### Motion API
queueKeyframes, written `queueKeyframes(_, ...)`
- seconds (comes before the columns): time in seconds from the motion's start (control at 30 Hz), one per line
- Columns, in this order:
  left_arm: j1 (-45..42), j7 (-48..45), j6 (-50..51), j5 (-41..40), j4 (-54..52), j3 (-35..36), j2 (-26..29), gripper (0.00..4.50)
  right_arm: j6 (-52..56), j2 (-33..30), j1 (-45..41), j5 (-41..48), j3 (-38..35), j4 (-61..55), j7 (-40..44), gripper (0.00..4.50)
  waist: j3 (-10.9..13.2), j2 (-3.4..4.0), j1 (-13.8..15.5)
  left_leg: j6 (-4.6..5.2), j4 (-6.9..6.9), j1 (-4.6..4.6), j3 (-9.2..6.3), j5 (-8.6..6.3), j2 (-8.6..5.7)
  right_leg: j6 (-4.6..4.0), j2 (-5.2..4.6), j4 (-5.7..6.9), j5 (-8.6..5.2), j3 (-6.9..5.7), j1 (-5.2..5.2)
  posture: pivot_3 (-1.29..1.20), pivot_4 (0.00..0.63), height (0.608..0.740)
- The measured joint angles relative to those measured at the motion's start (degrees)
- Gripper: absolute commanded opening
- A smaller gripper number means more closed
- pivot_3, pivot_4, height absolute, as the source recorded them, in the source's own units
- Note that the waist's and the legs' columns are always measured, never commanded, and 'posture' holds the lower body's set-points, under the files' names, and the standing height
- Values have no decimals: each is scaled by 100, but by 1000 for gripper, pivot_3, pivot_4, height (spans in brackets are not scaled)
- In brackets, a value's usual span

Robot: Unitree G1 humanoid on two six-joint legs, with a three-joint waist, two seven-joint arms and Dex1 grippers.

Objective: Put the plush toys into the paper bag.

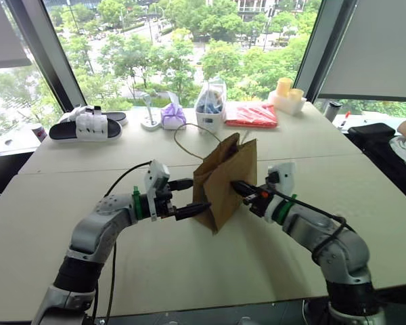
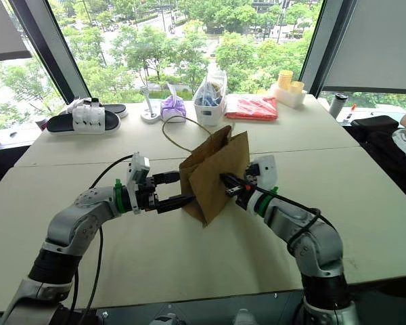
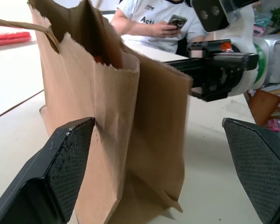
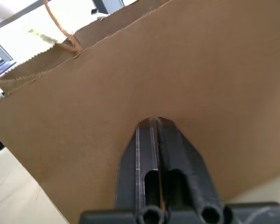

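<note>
Brown paper bag [image 1: 224,181] stands on the surface [image 1: 189,264] between both pincers. Right pincer [image 2: 227,181], pressed together, pokes its side; left pincer [image 1: 193,198] is spread at the opposite edge. Risk: pushing topples it. Something orange shows inside.

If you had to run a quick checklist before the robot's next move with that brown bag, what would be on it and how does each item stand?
1. Paper bag standing upright on the table: ok.
2. Left gripper fingers open, spread at the bag's side: ok.
3. Right gripper fingers shut, tips pressed against the bag's brown wall: ok; whether they pinch any paper: cannot tell.
4. Bag mouth open enough: cannot tell; the top looks creased and partly folded.
5. Plush toys inside the bag: cannot tell.
6. Cord handle clear of both grippers: ok.
</note>
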Motion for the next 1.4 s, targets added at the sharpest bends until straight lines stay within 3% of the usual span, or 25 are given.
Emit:
queueKeyframes(0.27,-311,803,-581,822,628,-351,-873,4500,-315,86,-58,-341,284,289,130,37,-1,-2,-8,-1,1,0,-3,0,-1,0,0,2,0,0,-2,0,150,740)
queueKeyframes(0.37,-327,1131,-811,1068,879,-383,-1084,3779,-301,79,-39,-363,255,214,105,0,-1,-1,-22,-1,-1,0,-3,0,1,0,1,4,0,0,-6,0,150,740)
queueKeyframes(0.6,-328,1335,-876,1089,929,-320,-1226,438,-126,-72,-47,-366,-13,97,27,0,-1,-1,9,-1,1,-2,-3,0,-1,0,1,3,0,0,-4,0,150,740)
queueKeyframes(0.8,-860,722,-629,647,1436,-162,-1205,438,426,-953,-367,-57,-885,-419,-6,0,1,-1,16,0,10,-10,-4,0,-6,0,0,4,1,-5,-5,0,150,740)
queueKeyframes(0.87,-1599,-74,-434,334,2140,-82,-1086,438,735,-1562,-455,275,-1525,-629,83,0,2,-1,66,2,15,-18,-10,-1,-11,0,0,2,1,-16,-3,0,150,740)
queueKeyframes(1.03,-2824,-1699,-474,192,3914,54,-869,438,1194,-2369,36,788,-2615,-1201,279,0,0,-2,14,21,9,-14,-3,-12,-10,3,-1,-10,-1,-17,2,0,150,740)
queueKeyframes(1.2,-3616,-2652,-1562,868,6023,-16,-984,438,1519,-2580,468,1309,-3230,-1659,310,0,2,-3,-22,26,14,-11,16,-15,-7,5,-7,-14,0,-16,2,0,150,740)
queueKeyframes(1.37,-3750,-2326,-2575,1457,7058,26,-1158,438,1581,-2540,753,1602,-3372,-2022,27,0,4,-7,13,26,20,-13,15,-15,-7,6,-14,-10,1,-15,2,0,150,740)
queueKeyframes(1.4,-3749,-2261,-2723,1523,7137,40,-1174,674,1581,-2539,800,1639,-3372,-2069,-36,0,4,-7,14,26,21,-14,15,-15,-7,7,-15,-10,2,-16,2,0,150,740)
